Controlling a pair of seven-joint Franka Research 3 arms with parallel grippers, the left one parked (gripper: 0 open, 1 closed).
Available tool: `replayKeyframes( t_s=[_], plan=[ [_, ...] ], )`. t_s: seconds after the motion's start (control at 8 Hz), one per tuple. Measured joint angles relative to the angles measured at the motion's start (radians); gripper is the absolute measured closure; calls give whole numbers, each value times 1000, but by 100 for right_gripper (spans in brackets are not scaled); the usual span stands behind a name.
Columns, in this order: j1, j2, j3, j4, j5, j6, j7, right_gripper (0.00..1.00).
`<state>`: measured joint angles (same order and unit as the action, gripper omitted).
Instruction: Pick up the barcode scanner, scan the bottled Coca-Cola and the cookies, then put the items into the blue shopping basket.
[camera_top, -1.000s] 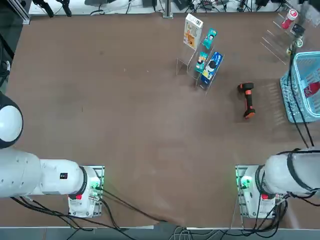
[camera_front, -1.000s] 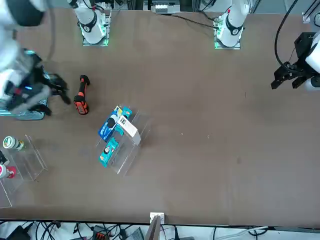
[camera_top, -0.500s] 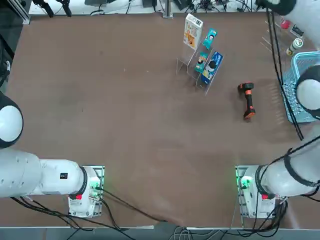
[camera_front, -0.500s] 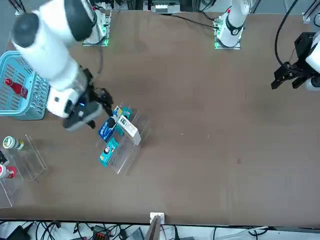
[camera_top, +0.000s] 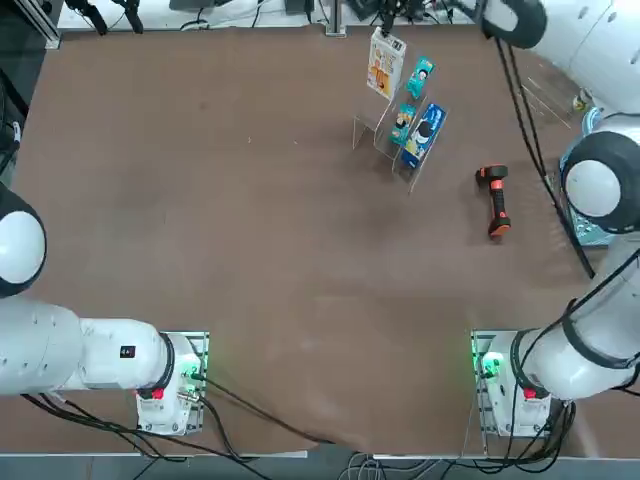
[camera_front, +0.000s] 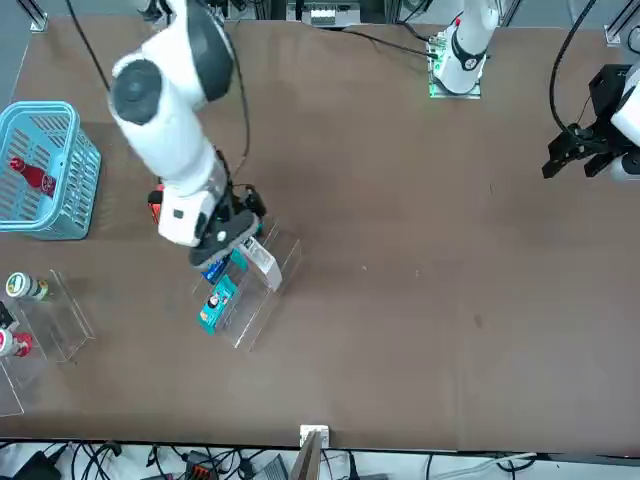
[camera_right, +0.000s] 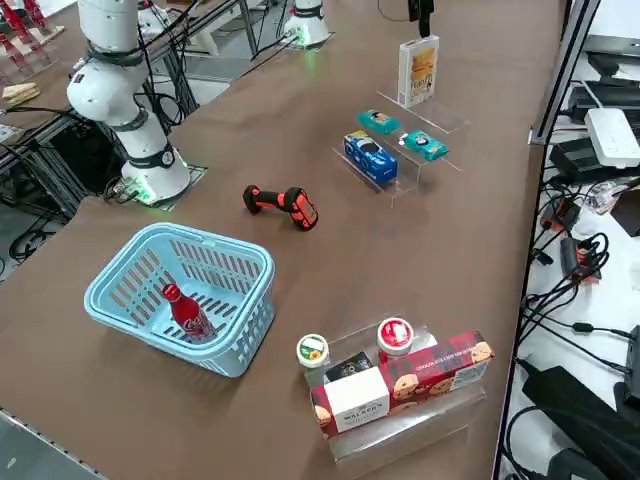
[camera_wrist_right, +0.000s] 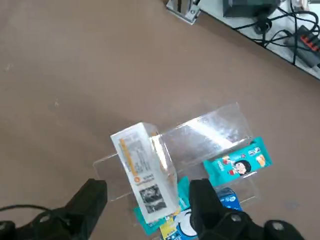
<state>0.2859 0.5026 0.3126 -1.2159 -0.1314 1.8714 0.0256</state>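
Since a second ago the right arm has swung away from the blue shopping basket (camera_front: 48, 170) and now reaches across the desk (camera_top: 200, 200) to the clear display stand (camera_wrist_right: 210, 132). The right gripper (camera_wrist_right: 147, 200) hangs above the stand with its jaws spread wide and nothing between them, directly over the cookies (camera_wrist_right: 144, 172), which stand upright on the stand's upper step with the barcode face showing. Beside the carton lie small teal packets (camera_wrist_right: 239, 164) and a blue packet (camera_right: 370, 156). The barcode scanner (camera_right: 281, 203) lies on its side on the desk between stand and basket, apart from both. The bottled Coca-Cola (camera_right: 185, 311) lies tilted inside the basket, red cap uppermost.
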Motion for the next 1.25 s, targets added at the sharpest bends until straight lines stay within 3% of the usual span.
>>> replayKeyframes(
  t_s=[0.75,1.12,1.25],
  plan=[
    [15,58,-6,2,-17,47,1,0],
    [39,79,-6,2,-17,50,1,15],
    [39,80,-7,2,-18,50,0,35]
  ],
)
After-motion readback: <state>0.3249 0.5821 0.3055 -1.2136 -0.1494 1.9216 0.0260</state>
